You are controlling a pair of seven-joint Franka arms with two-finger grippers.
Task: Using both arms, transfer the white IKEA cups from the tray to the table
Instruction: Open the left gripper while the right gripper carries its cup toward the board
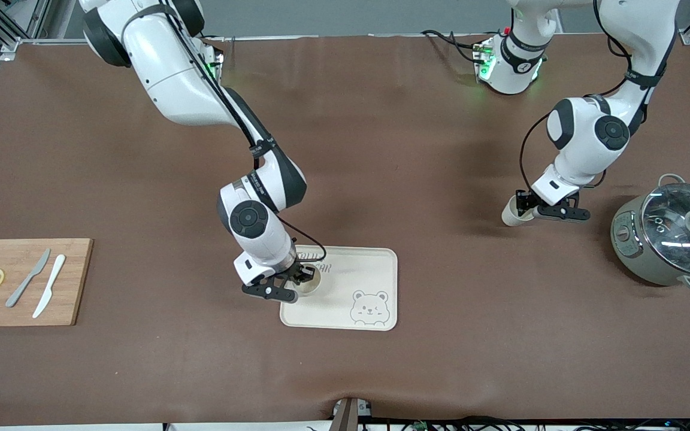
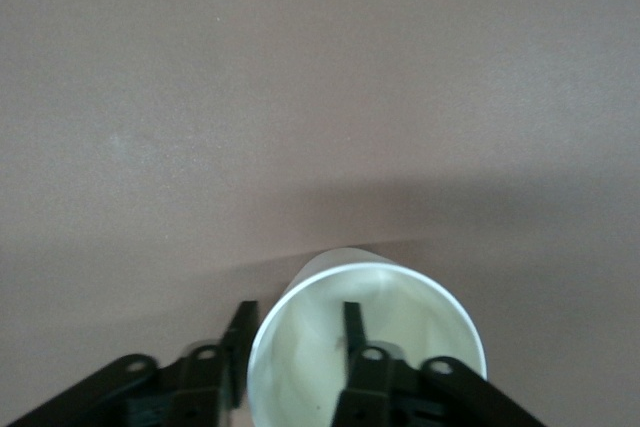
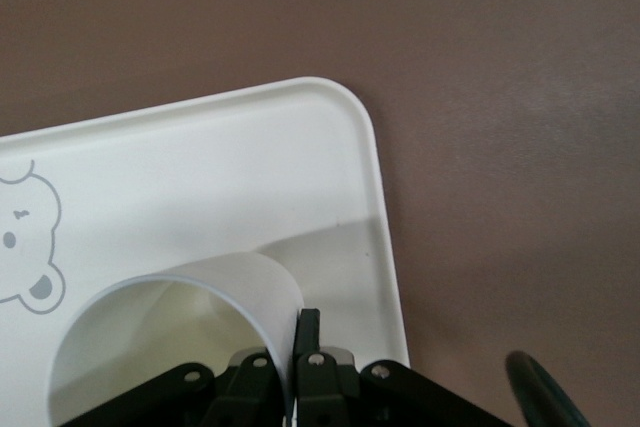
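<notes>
One white cup [image 1: 314, 285] is in the corner of the bear tray [image 1: 369, 269] toward the right arm's end. My right gripper [image 1: 304, 279] is shut on the cup's wall, one finger inside and one outside. The right wrist view shows the cup [image 3: 180, 327], the tray [image 3: 250, 167] and the gripper [image 3: 290, 347] pinching the rim. The second white cup [image 1: 510, 217] is on the brown table beside the pot. My left gripper [image 1: 524, 211] straddles its wall. In the left wrist view the cup [image 2: 400, 317] has one finger [image 2: 352, 322] inside and one outside, with the gripper [image 2: 298, 322] apart and open.
A grey pot with a glass lid [image 1: 674, 233] stands at the left arm's end, close to the left gripper. A wooden cutting board [image 1: 27, 281] with lemon slices and two knives lies at the right arm's end.
</notes>
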